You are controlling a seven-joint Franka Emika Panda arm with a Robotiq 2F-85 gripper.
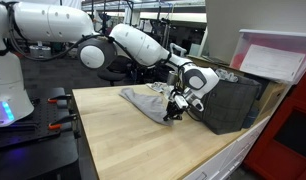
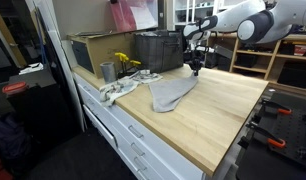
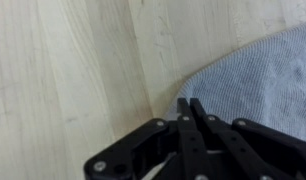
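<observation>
One grey cloth (image 2: 171,93) flat on table (image 2: 238,115), long axis diagonal, far corner at my pincer (image 2: 195,70). Wrist view: fingers pressed together at cloth edge, I can't tell if fabric is pinched. One black crate (image 1: 233,100) just behind. Only an exterior view shows one metal cup (image 2: 107,71), yellow items (image 2: 123,62), one white rag (image 2: 117,91).

This looks like a robotics lab or workshop. The claw (image 1: 173,113) hangs over a wooden bench (image 1: 143,145) with white drawers (image 2: 133,140) underneath. A dark crate (image 1: 231,100) stands just beside the claw, and a red cabinet (image 1: 293,135) stands past the crate. Office chairs (image 1: 118,70) sit well behind the claw. In an exterior view, open shelves (image 2: 283,60) stand beyond it and clamps (image 2: 276,142) lie off the bench's end.
</observation>
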